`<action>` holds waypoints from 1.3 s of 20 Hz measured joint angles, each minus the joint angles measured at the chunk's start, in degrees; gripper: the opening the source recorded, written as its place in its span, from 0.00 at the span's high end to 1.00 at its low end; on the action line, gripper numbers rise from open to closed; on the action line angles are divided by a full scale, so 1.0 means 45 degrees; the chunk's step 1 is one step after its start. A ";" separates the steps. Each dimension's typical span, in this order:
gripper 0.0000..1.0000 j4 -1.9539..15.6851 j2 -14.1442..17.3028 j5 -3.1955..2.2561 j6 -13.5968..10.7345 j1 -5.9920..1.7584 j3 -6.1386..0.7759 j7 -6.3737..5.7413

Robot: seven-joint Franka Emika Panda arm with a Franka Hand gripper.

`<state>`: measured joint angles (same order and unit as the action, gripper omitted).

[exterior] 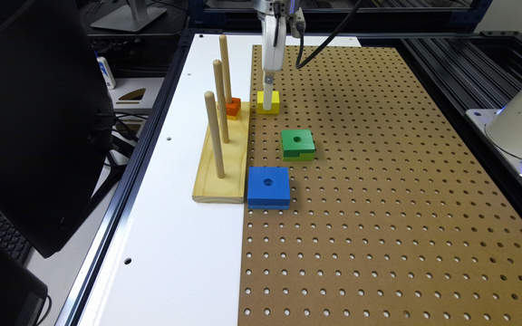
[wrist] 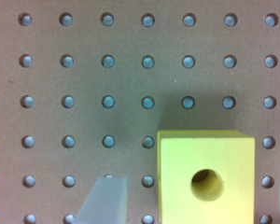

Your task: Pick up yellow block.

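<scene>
Jaws apart, straddling the yellow block [wrist: 206, 179], one pale fingertip [wrist: 104, 200] either side. The block sits on the pegboard surface [exterior: 379, 181], just beside the pegged wooden base [exterior: 224, 154]. Looks light, rigid, smooth-painted; grip the flat opposite sides.

Bare pegboard [exterior: 379, 181] lay open on the exterior view's right of the yellow block [exterior: 273, 97]. On its left stood the wooden base [exterior: 224, 158] with three upright pegs close by; the green block [exterior: 297, 144] sat nearer the camera.
</scene>
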<state>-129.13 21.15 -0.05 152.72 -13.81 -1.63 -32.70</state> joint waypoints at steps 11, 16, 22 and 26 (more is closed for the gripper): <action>0.00 0.0453 0.0658 0.0000 0.0014 0.0000 -0.0001 0.0000; 0.00 0.0487 0.0985 -0.0008 0.0235 -0.0002 0.0004 -0.0002; 1.00 0.0480 0.0963 -0.0008 0.0228 -0.0004 -0.0001 -0.0003; 1.00 0.0480 0.0961 -0.0008 0.0228 -0.0005 -0.0002 -0.0003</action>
<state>-126.97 25.47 -0.09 153.74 -13.83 -1.64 -32.71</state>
